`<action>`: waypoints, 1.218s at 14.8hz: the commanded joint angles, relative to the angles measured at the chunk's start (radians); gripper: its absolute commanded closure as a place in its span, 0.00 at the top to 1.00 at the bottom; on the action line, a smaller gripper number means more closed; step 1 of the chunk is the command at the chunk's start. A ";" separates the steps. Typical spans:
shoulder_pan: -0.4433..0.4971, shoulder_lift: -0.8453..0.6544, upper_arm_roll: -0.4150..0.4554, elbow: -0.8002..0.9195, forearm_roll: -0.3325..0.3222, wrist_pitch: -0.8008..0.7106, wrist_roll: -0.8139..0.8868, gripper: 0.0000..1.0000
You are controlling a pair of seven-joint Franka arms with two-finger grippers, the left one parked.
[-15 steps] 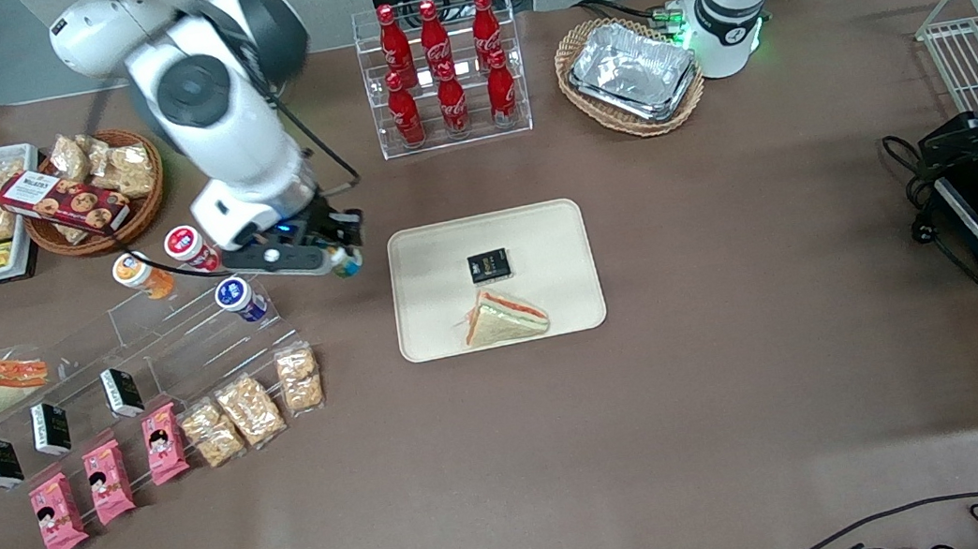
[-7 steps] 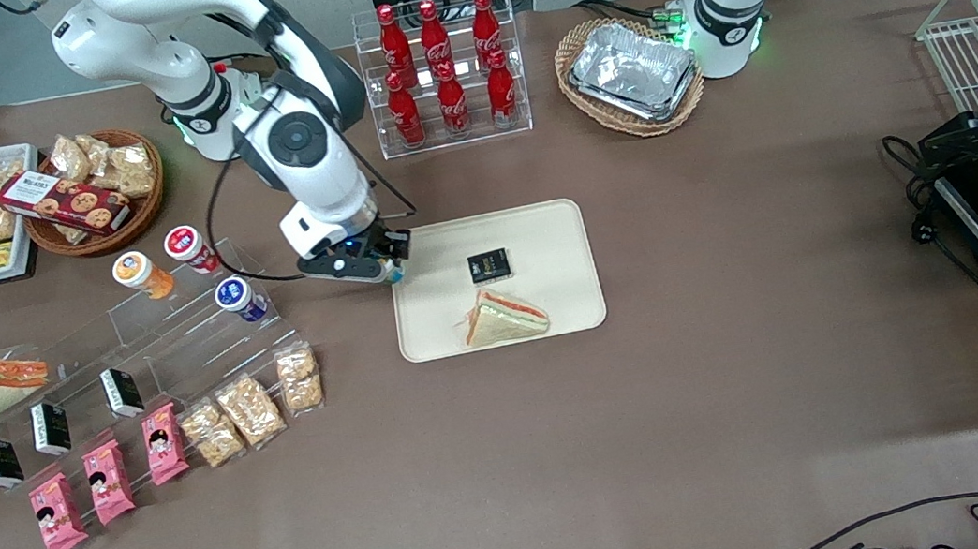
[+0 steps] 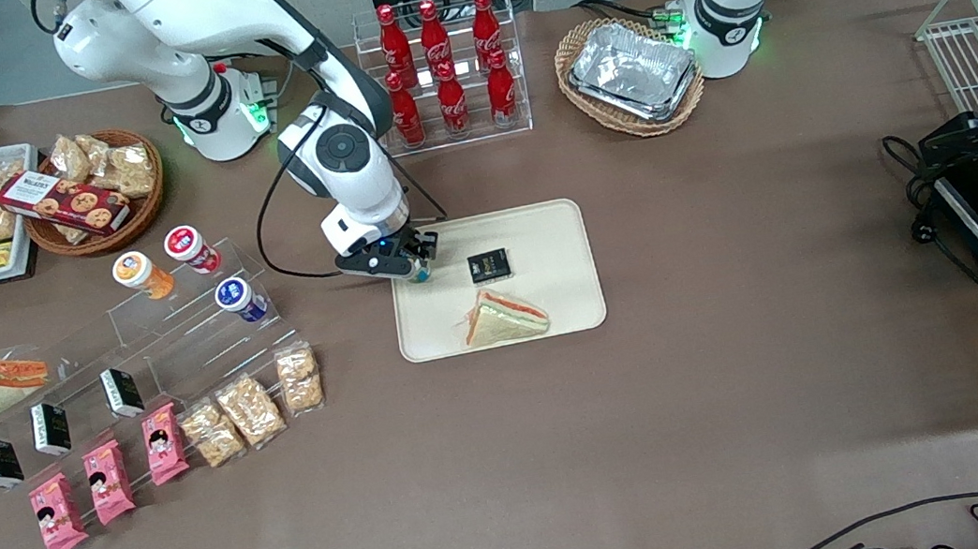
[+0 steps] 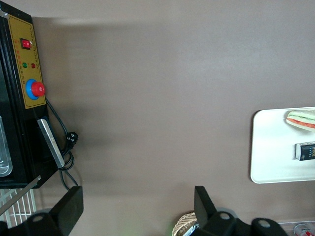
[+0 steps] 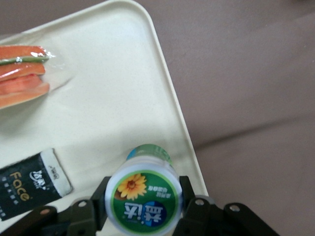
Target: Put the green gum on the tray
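My right gripper (image 3: pixel 418 268) is shut on the green gum (image 5: pixel 142 200), a small bottle with a white lid and a green and yellow flower label. It holds the bottle over the cream tray (image 3: pixel 554 226), just inside the tray's edge toward the working arm's end. In the front view only the bottle's teal base (image 3: pixel 422 274) peeks out below the gripper. In the right wrist view the tray (image 5: pixel 118 73) lies under the bottle, with its rounded corner and rim beside it.
On the tray lie a small black packet (image 3: pixel 489 265) and a wrapped sandwich (image 3: pixel 504 318). A clear tiered rack holds the orange (image 3: pixel 140 274), red (image 3: pixel 189 248) and dark blue (image 3: pixel 240 299) bottles toward the working arm's end. Cola bottles (image 3: pixel 444 73) and a foil tray in a basket (image 3: pixel 631 74) stand farther from the camera.
My right gripper has lowered the green gum far down and a little sideways to above the tray's edge. Nothing else moved.
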 commanded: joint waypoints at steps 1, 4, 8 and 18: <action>0.015 0.001 -0.013 -0.009 0.009 0.027 0.014 0.99; 0.015 0.004 -0.013 -0.008 0.008 0.027 0.056 1.00; 0.013 0.003 -0.011 -0.009 0.009 0.026 0.056 1.00; -0.022 -0.179 -0.022 0.043 0.011 -0.163 0.005 1.00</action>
